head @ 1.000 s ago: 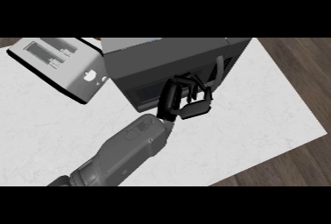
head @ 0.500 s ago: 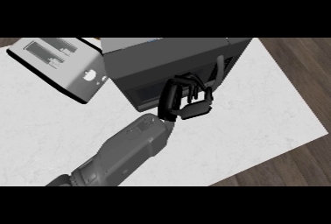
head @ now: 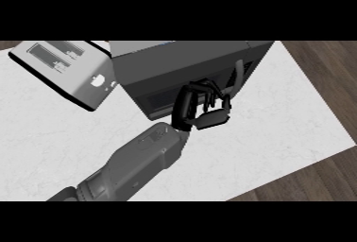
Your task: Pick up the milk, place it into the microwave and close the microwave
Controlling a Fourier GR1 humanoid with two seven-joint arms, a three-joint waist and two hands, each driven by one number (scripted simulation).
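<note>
**Left hand curled at the closed microwave door**

Head view, looking steeply down on the white marbled counter (head: 279,132). A dark grey microwave (head: 174,61) stands at the far middle of the counter. Its door (head: 157,92) lies flush with the body, so the inside is hidden. A slim vertical handle (head: 238,73) runs along the door's right edge. The milk appears nowhere in the view, and with the door shut it cannot be told whether the carton sits inside.

The left hand (head: 187,108) is in front of the lower right part of the door, just beside the handle's lower end. The grey forearm (head: 132,165) rises to it from the lower left edge of the view. The fingers (head: 209,88) are curled in towards the palm and enclose nothing visible. Their tips lie at the door's face, though whether they touch it or the handle cannot be told.

A silver two-slot toaster (head: 63,71) stands just to the left of the microwave, turned at an angle. Wooden floor (head: 314,179) shows past the counter's right and near edges. The right hand does not show.
</note>
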